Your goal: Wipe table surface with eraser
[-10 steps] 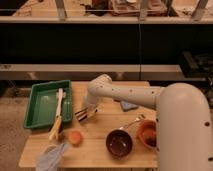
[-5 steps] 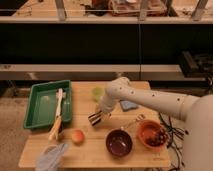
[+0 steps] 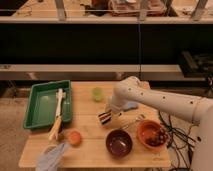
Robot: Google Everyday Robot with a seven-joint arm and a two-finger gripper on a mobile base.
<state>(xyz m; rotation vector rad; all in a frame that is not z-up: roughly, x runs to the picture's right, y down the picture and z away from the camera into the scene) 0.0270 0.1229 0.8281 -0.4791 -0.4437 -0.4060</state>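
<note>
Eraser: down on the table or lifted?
Cannot tell for sure. The eraser sits at the gripper tip, low over the table centre, tilted, but contact with the wood isn't visible.

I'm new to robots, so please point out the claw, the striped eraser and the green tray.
claw (image 3: 106,113), camera view, at the arm's tip above the table's middle.
eraser (image 3: 104,118), camera view, striped face.
green tray (image 3: 33,104), camera view, left wall.
</note>
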